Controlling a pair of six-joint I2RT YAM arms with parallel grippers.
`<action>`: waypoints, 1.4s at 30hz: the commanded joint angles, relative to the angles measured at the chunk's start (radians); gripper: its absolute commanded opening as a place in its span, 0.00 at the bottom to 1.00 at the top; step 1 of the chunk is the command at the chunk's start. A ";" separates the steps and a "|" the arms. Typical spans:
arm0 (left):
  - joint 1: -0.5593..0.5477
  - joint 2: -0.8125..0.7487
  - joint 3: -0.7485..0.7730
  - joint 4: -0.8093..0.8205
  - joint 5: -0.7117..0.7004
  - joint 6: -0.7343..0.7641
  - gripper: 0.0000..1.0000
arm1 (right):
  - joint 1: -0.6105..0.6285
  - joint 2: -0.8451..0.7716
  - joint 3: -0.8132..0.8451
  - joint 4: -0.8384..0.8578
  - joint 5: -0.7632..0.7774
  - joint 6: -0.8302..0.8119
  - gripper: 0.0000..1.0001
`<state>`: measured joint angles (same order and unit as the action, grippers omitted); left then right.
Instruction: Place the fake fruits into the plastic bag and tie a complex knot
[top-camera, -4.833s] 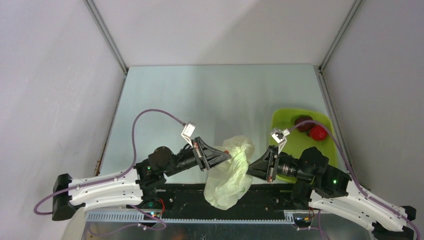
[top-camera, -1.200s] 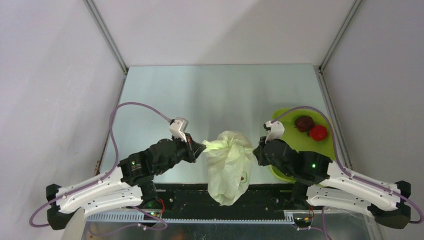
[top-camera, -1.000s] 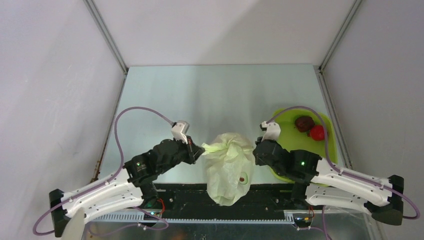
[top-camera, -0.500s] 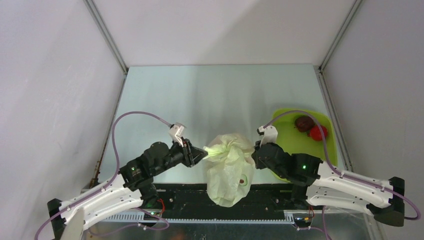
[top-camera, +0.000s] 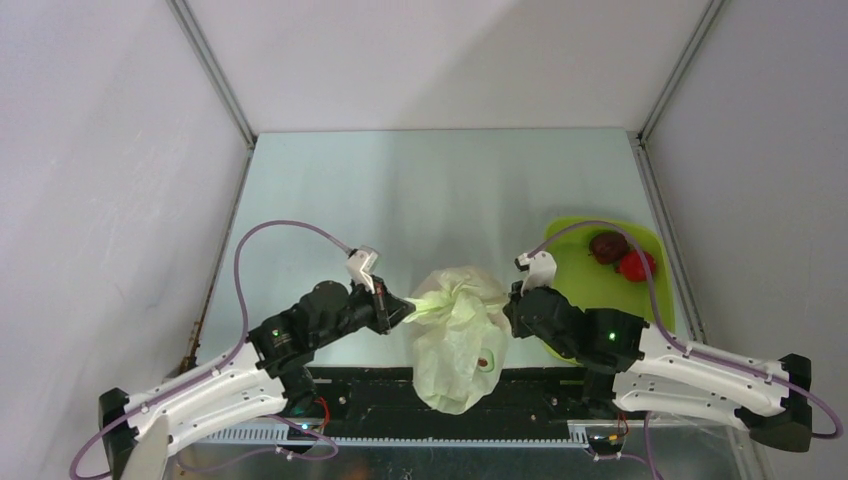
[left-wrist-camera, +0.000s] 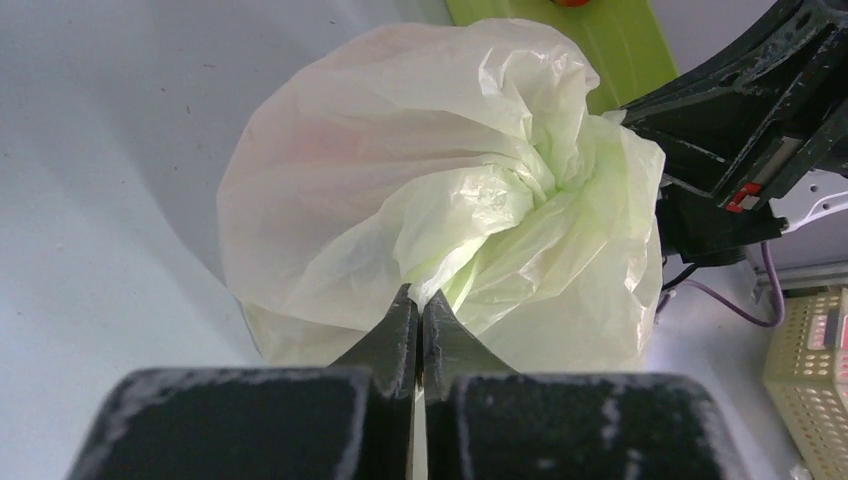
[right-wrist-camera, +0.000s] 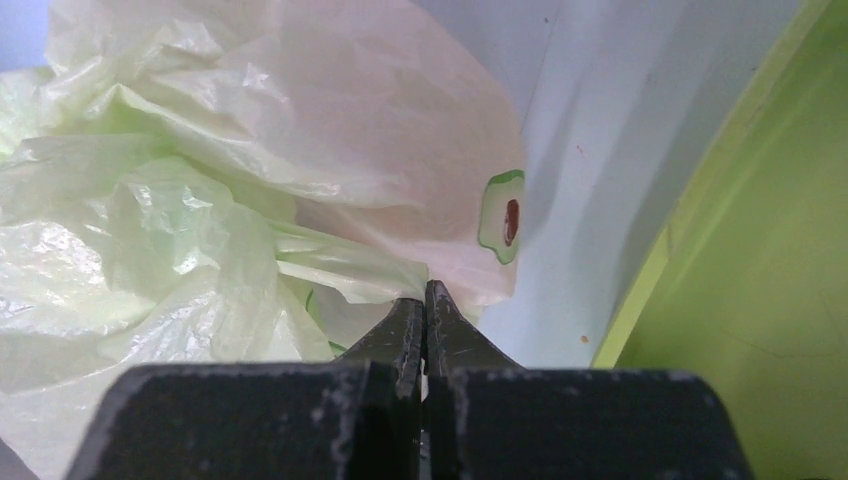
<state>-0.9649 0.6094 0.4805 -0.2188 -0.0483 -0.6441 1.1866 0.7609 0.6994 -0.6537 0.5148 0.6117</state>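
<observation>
The plastic bag (top-camera: 458, 345) sits between us. Our left pincer (left-wrist-camera: 418, 298) and right pincer (right-wrist-camera: 425, 293) each pinch tight on its film, one on each side.

Left arm (top-camera: 300, 330), right arm (top-camera: 590, 335) angled inward, jaws shut

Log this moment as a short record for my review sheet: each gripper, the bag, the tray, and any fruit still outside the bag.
left gripper: shut, pinching film of the plastic bag
right gripper: shut, pinching bag film on the opposite side
plastic bag: held up between the arms, top gathered into a twist
tray: lime-green, right of the bag
fruit outside bag: dark maroon fruit and red fruit, both in the tray
knot finished: cannot tell
</observation>
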 joint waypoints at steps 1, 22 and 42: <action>0.008 -0.019 0.080 -0.023 -0.062 0.044 0.00 | 0.023 -0.004 0.047 -0.073 0.217 0.031 0.00; 0.292 -0.053 -0.115 -0.022 -0.139 -0.047 0.00 | -0.474 0.231 0.035 0.111 0.320 -0.113 0.00; 0.291 -0.053 -0.074 0.144 0.275 0.055 0.77 | -0.410 -0.161 -0.028 0.135 0.000 0.473 0.87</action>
<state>-0.6777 0.5621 0.3557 -0.1017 0.1761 -0.6258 0.7582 0.6601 0.7177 -0.5632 0.5304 0.8917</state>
